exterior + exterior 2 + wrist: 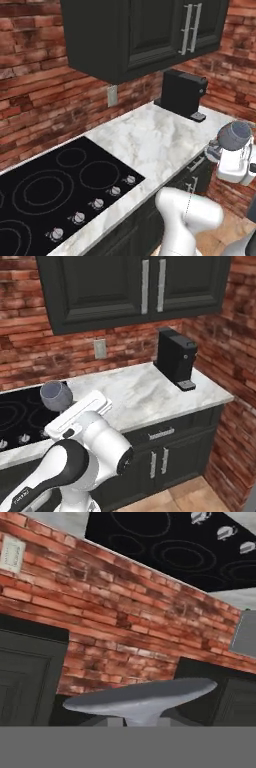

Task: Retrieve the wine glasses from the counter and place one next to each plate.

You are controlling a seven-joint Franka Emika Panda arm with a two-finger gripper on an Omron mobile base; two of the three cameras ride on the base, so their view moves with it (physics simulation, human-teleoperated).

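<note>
Left base view
Wine glass [234, 135]: bluish-grey bowl, lifted off the counter [155, 140], past its front right edge, above the white hand.
Gripper [227, 152]: under the bowl; jaws hidden by the hand body.
Cooktop [50, 192]: black glass, set into the marble at left, knobs along its front.
Coffee machine [182, 92]: black, at the back of the counter below the wall cabinet [145, 32].

Right base view
Wine glass [55, 394]: tilted, held up in front of the cooktop [20, 413], bowl clear of the marble.
Gripper [65, 408]: at the stem; fingers not visible.
Coffee machine [175, 358]: standing at right on the counter [150, 393].

Hand view
Wine glass foot [142, 699]: round grey disc just before the camera.
Jaws: narrowly set around the stem, holding the glass.
Brick wall [125, 632]: behind, upside down.
</note>
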